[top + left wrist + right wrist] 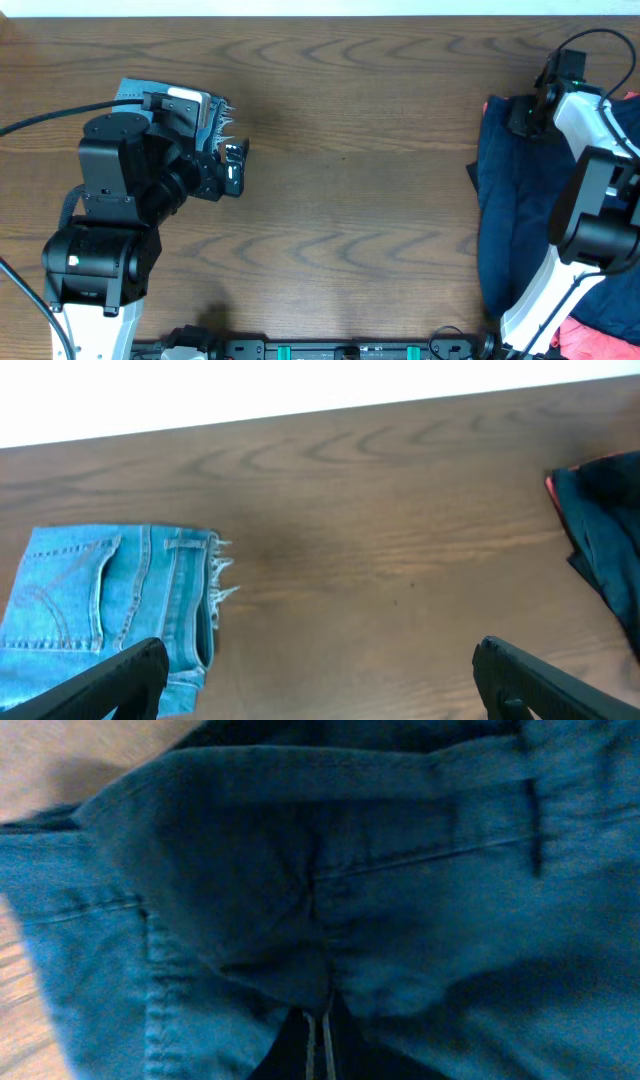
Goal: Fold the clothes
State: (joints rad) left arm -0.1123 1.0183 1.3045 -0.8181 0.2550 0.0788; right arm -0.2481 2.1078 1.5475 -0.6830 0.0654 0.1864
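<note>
Folded light-blue denim shorts (135,92) with a frayed hem lie at the far left of the table, mostly under my left arm. In the left wrist view they (110,600) lie at the left. My left gripper (232,165) is open and empty just right of them, its fingers (320,680) wide apart above bare wood. A dark navy garment (510,210) lies heaped at the right edge. My right gripper (520,115) sits at its top end, and its fingers (318,1025) are shut, pinching a fold of the dark denim (330,870).
A pink-red garment (590,335) lies under the navy heap at the bottom right corner. The heap's edge with a red trim (600,530) shows at the right of the left wrist view. Brown wood table (350,200) stretches between the two arms.
</note>
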